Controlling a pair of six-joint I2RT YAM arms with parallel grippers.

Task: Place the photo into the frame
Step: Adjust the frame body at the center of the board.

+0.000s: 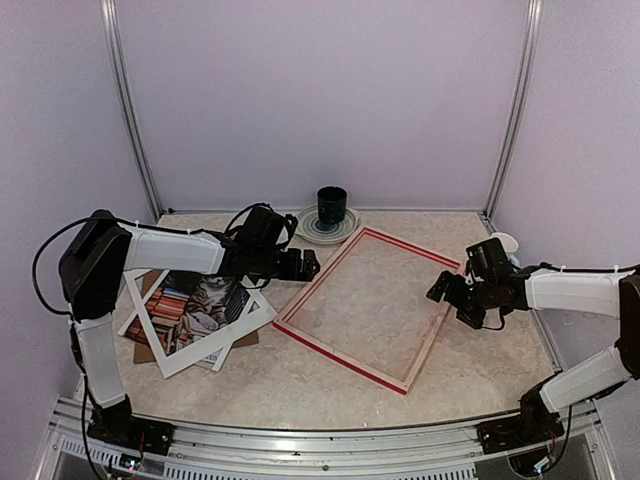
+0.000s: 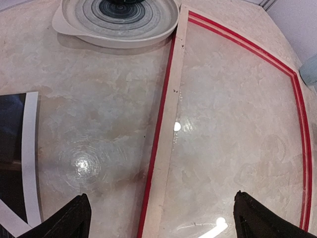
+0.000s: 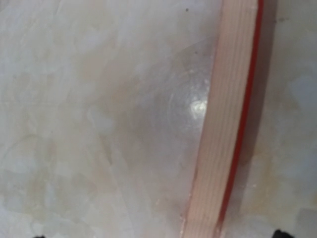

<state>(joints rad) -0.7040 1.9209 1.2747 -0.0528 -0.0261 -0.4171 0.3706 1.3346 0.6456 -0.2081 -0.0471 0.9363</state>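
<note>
The red frame (image 1: 368, 305) lies flat in the middle of the table, pale wood back up, with clear glazing inside. The cat photo (image 1: 200, 303) lies at the left under a white mat (image 1: 215, 340), on a brown backing board. My left gripper (image 1: 308, 265) is open and empty, just above the frame's left rail (image 2: 166, 144), its fingertips (image 2: 74, 218) wide apart on either side of the rail. My right gripper (image 1: 440, 288) is open and empty over the frame's right rail (image 3: 225, 134); only its fingertip ends show at the bottom edge of the right wrist view.
A grey striped plate (image 1: 327, 226) with a dark cup (image 1: 331, 206) on it stands at the back, close to the frame's far corner; the plate also shows in the left wrist view (image 2: 116, 22). A white object (image 1: 503, 243) sits behind my right gripper. Walls enclose the table.
</note>
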